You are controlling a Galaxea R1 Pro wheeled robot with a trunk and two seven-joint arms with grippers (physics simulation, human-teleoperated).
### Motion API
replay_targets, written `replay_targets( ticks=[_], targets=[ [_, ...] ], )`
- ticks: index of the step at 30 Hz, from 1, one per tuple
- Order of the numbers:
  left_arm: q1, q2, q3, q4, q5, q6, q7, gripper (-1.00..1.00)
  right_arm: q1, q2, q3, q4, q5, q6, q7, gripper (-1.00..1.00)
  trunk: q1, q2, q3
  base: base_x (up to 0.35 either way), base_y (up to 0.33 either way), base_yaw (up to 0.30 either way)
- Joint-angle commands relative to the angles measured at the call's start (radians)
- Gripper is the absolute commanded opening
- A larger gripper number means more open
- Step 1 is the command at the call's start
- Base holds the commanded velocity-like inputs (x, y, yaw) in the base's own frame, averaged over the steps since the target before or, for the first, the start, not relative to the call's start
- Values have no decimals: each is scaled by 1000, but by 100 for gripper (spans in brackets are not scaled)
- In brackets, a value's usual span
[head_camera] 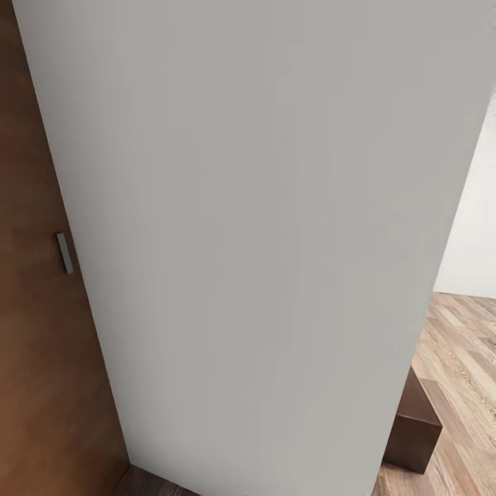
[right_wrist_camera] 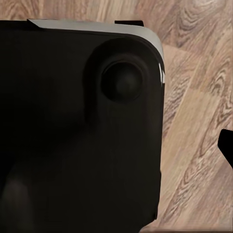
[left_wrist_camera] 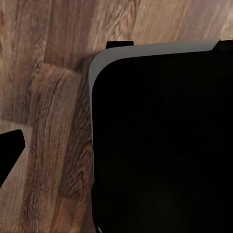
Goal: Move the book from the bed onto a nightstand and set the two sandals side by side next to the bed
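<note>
Head view meets a blank grey wall, wood floor off right; no book or sandals here. Wrist views look down at planks; claw states unclear, neither arm favoured.

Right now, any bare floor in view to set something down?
Bare wood plank floor at the head view's lower right, bordered by the white wall and a dark brown block. Elsewhere a grey panel and a brown wooden surface close in.

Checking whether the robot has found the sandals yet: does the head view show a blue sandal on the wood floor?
No: the wood floor at the right, beside the pale grey panel, carries a dark brown block and nothing blue.
</note>
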Motion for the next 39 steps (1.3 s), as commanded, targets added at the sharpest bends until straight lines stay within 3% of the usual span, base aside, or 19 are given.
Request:
replay_targets(
  ticks=[1, 39],
  targets=[
    [0, 0, -1, 0, 0, -3, 1, 100, 0, 0, 0, 0, 0, -1, 1, 100, 0, 0, -2, 0, 0, -166],
    [0, 0, -1, 0, -1, -25, 1, 100, 0, 4, 5, 0, 0, -1, 1, 100, 0, 0, -49, 0, 0, -184]
  ],
)
